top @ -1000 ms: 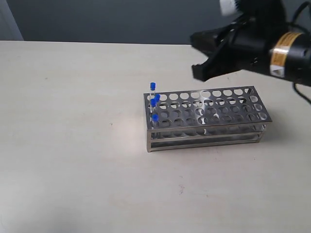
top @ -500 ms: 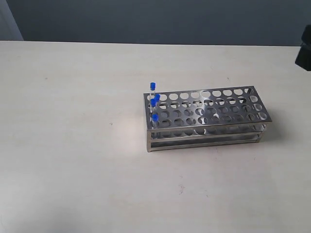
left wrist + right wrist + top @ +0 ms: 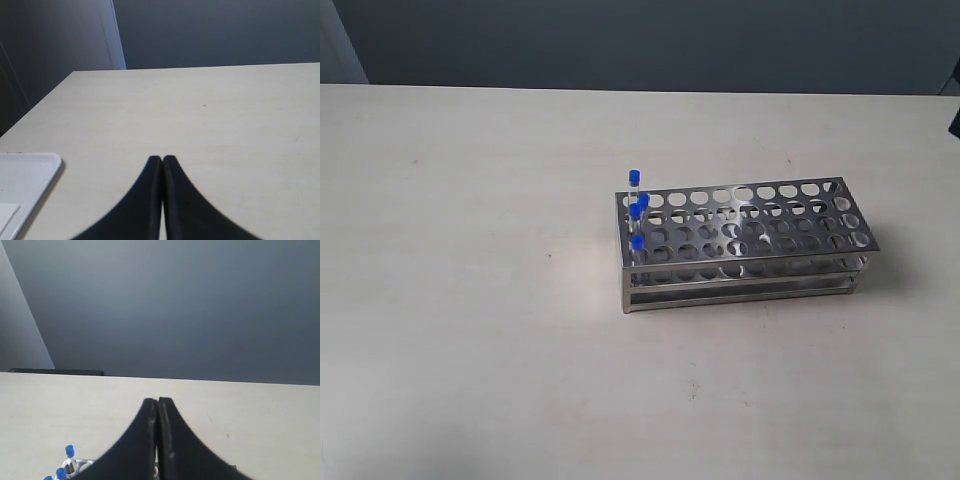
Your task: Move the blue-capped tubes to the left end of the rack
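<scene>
The steel rack (image 3: 740,272) stands right of the table's middle. Several blue-capped tubes (image 3: 638,212) stand upright in the holes at its left end, one behind another. The right wrist view catches three of their blue caps (image 3: 69,449) and a corner of the rack (image 3: 86,462). My right gripper (image 3: 158,401) is shut and empty, raised away from the rack. Only a dark sliver of that arm (image 3: 956,120) shows at the exterior view's right edge. My left gripper (image 3: 162,159) is shut and empty over bare table, and it does not show in the exterior view.
A white tray (image 3: 25,175) lies by the table's edge near my left gripper. The beige table (image 3: 470,300) runs wide to the left of the rack and in front of it. A dark wall stands behind the table.
My right arm has pulled back from above the rack's far right side and gone off to the right, almost out of the exterior view. The tubes and rack have not moved.
</scene>
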Robot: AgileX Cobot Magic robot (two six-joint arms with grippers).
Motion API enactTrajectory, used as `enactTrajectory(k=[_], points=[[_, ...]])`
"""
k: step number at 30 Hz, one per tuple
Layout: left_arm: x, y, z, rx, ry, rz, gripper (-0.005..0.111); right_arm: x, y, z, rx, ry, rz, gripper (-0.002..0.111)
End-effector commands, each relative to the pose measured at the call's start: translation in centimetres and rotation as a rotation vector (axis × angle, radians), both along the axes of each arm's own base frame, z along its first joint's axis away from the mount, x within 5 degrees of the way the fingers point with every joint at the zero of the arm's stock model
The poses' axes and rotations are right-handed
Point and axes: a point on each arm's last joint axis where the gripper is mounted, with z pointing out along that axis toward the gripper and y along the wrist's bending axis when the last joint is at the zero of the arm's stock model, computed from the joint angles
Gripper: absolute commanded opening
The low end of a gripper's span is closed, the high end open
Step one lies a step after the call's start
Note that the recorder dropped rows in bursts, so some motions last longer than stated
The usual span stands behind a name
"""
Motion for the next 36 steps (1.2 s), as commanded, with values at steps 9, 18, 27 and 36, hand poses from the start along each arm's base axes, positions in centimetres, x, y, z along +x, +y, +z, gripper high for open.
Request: enactTrajectory(k=[9, 18, 27, 36], points=[[0.0, 0.0, 0.0, 0.002, -0.012, -0.006, 0.0, -1.8, -3.6, -3.6, -0.098, 0.187, -0.271, -0.001], [0.0, 0.0, 0.0, 0.002, -0.012, -0.006, 0.0, -4.7, -4.3, -7.7, -0.081, 0.066, -0.274, -0.001], [0.0, 0.0, 0.0, 0.002, -0.012, -0.006, 0.0, -6.8, -4.8, -9.0, -0.039, -0.082, -0.347, -0.001], [0.0, 0.0, 0.0, 0.002, -0.012, -0.006, 0.0, -6.9, -4.8, -9.0, -0.035, -0.082, -0.343, -0.001]])
